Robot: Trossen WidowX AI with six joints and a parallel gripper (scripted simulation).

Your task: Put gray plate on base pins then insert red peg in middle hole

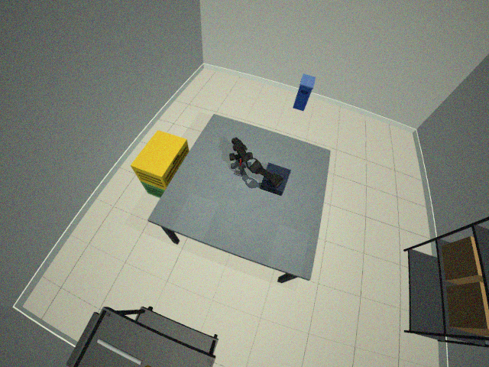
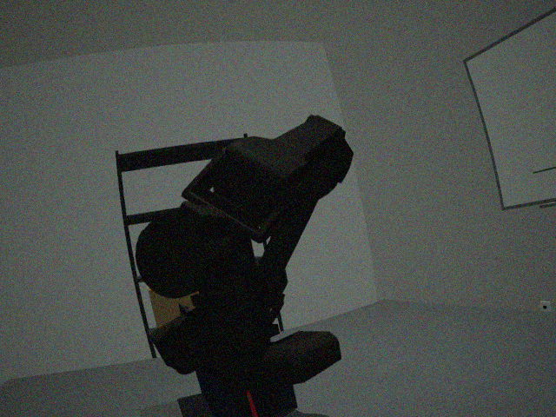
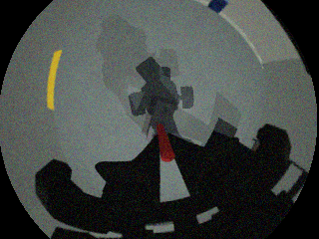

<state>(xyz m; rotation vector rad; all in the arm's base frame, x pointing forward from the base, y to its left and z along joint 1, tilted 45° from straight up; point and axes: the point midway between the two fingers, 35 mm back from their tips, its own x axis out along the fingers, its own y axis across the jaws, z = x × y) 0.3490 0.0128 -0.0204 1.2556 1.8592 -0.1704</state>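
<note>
My gripper (image 3: 162, 137) (image 1: 239, 159) is shut on the red peg (image 3: 165, 145) (image 1: 240, 161) (image 2: 250, 402) and holds it upright above the table (image 1: 237, 221). In the wrist view the peg's tip points down at the dark grey plate (image 3: 158, 91). The plate sits on its base, whose lighter tabs (image 3: 186, 96) stick out at the sides. The peg hangs above the plate, apart from it. The middle hole is too blurred to make out. In the exterior view the dark arm (image 2: 251, 233) hides the plate and the fingers.
The arm's dark blue mount (image 1: 281, 172) sits on the table right of the gripper. A yellow crate (image 1: 160, 157) stands on a green one at the table's left edge. A blue box (image 1: 304, 92) stands on the floor behind. Shelves (image 1: 458, 284) stand at the right.
</note>
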